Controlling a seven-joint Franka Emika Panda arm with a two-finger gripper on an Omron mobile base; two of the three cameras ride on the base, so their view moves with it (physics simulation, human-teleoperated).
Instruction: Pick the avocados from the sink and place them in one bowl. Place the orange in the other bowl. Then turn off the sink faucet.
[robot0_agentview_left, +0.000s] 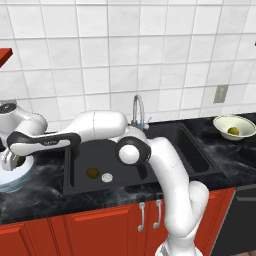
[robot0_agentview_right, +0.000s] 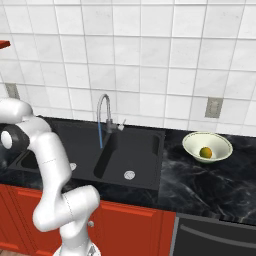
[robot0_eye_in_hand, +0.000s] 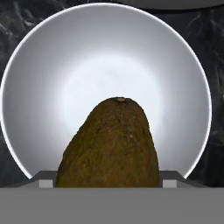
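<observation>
Held avocado (robot0_eye_in_hand: 109, 146): pinched by the tool (robot0_agentview_left: 11, 161), stem end pointing away along the tool's axis, hanging over the pale blue-white bowl (robot0_eye_in_hand: 39, 65). Second avocado (robot0_agentview_left: 92, 173): seen in the left basin of the black sink (robot0_agentview_left: 187, 145), beside the white drain (robot0_agentview_left: 107, 177). Orange (robot0_agentview_right: 205, 152): lying in the cream bowl (robot0_agentview_right: 220, 141) on the dark marble tabletop (robot0_agentview_right: 200, 185). Grey faucet (robot0_agentview_right: 103, 112) is backed by white wall tiles (robot0_agentview_right: 150, 50); red cabinets (robot0_agentview_left: 75, 227) are below.

Brown-olive avocado (robot0_eye_in_hand: 109, 146), pale blue-white bowl (robot0_eye_in_hand: 175, 65), black marbled counter (robot0_agentview_right: 210, 182), yellowish orange (robot0_agentview_right: 205, 152), red cabinets (robot0_agentview_left: 75, 227)
</observation>
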